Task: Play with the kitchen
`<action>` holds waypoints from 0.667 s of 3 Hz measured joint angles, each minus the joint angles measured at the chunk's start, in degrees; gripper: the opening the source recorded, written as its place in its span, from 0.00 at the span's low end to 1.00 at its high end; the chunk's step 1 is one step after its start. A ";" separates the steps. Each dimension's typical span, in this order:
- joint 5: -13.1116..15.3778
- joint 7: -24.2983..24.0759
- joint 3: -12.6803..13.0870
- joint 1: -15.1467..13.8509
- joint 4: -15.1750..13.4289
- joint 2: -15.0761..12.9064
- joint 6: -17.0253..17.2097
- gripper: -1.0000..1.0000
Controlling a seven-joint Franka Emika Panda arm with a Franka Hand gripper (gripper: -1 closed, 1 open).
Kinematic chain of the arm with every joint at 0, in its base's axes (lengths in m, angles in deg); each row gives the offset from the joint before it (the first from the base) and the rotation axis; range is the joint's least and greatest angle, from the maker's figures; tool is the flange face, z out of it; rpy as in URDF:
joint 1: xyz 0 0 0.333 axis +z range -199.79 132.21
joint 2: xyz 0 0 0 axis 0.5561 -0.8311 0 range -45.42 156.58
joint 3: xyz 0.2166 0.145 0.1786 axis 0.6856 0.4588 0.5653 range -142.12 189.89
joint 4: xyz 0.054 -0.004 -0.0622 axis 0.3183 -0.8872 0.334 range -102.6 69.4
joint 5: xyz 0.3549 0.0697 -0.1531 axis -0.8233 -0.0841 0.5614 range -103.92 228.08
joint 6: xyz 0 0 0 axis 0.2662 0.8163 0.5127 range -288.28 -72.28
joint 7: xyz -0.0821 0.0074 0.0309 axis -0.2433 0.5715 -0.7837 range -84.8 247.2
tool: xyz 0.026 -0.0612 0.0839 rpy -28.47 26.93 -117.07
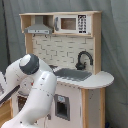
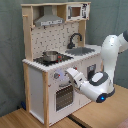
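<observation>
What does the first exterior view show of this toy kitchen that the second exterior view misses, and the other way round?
Only the first exterior view shows the microwave face-on. Only the second exterior view shows the steel pot on the stovetop and the oven door. Both exterior views show the kitchen, its grey hood, black faucet, sink and the white arm.

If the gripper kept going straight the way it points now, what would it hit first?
In the second exterior view the gripper points at the front panel of the white and light-wood toy kitchen, near the knobs above the oven door. It would probably meet that panel first; depth is unclear.
</observation>
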 joint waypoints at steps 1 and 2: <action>-0.40 5.91 0.03 -0.79 0.04 0.00 -0.88 1.00; -0.50 4.85 0.06 -3.72 1.59 -0.30 -5.55 1.00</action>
